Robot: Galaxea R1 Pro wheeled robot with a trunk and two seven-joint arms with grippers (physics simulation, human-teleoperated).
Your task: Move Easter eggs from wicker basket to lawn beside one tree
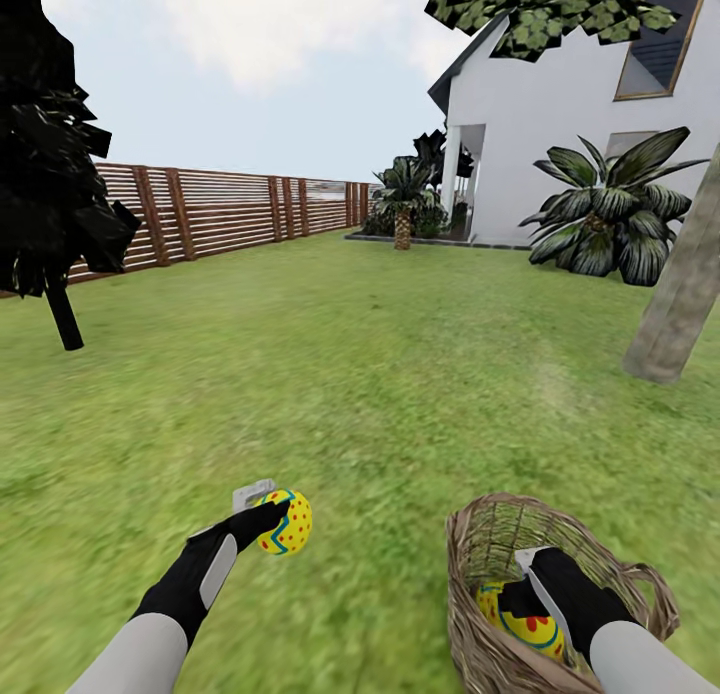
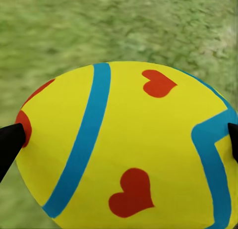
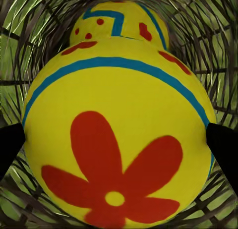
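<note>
Head view, items counted from the wicker basket (image 1: 480, 614). Basket: one, woven tan-brown, sitting on the lawn (image 1: 380, 374) close in front of me.

Easter eggs: three in all. One egg in my left gripper (image 1: 268, 524), held above the grass well to the left of the basket; left wrist view shows this held egg (image 2: 129, 149) pinched between my two black fingertips (image 2: 10, 144), jaws spread to the egg's width, yellow with blue bands and red hearts. Two eggs inside the basket: the near egg (image 3: 116, 140), bearing a large red flower, sits between the fingertips of my right gripper (image 1: 525, 599), which reaches down into the basket; jaws open to egg width, tips at its sides, though I cannot tell whether they press on it. The far egg (image 3: 119, 23), with blue zigzag and red dots, lies just behind it, touching.

Trees (image 1: 680, 294): one thick leaning grey-brown trunk, beyond the basket and to its right, well apart; a dark leafy tree at the left; palms by the house.
</note>
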